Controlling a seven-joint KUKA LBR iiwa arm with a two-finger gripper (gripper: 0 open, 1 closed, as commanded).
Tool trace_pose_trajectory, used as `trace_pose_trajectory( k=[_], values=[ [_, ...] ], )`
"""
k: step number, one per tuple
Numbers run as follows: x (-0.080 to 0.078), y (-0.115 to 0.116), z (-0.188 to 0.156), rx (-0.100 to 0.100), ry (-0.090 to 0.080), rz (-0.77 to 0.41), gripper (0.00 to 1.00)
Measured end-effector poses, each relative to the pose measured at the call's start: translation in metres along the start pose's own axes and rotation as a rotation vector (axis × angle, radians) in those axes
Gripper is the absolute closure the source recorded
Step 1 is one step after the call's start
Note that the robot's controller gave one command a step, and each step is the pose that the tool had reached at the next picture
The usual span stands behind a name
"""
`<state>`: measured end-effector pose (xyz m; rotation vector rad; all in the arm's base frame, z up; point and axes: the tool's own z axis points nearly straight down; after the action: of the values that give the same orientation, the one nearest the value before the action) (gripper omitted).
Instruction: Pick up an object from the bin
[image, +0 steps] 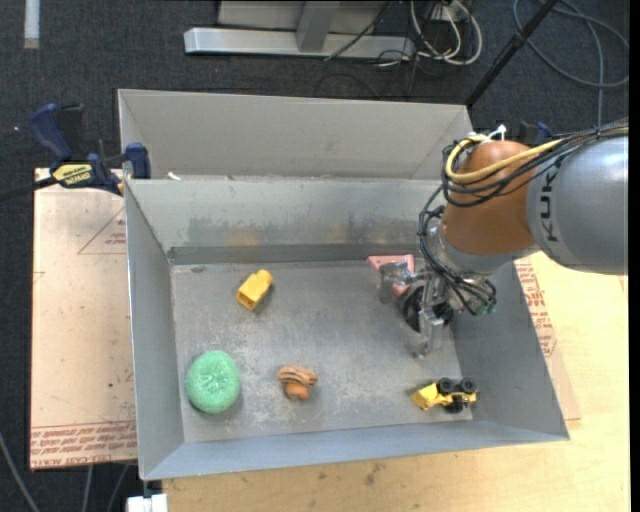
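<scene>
My gripper (425, 338) hangs low at the right side of the bin, its fingers pointing down at the floor. A pink flat thing (386, 266) lies just behind it, near the back wall, partly hidden by the gripper body. In front of the gripper, near the front right corner, lies a small yellow and black toy vehicle (445, 396). I see nothing between the fingers.
A yellow block (254, 289) lies at the back left. A green round ball (213, 381) sits at the front left, and a small brown and orange thing (297, 381) lies in the front middle. The arm with its orange cover reaches in from the right.
</scene>
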<state>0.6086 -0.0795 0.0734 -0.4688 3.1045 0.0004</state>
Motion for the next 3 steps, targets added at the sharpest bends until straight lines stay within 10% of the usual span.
trace_pose_trajectory(
  k=[2, 3],
  values=[
    [0.020, -0.050, -0.011, 0.001, -0.001, -0.017, 0.00],
    [-0.001, -0.030, -0.002, 0.006, -0.003, 0.027, 1.00]
  ],
)
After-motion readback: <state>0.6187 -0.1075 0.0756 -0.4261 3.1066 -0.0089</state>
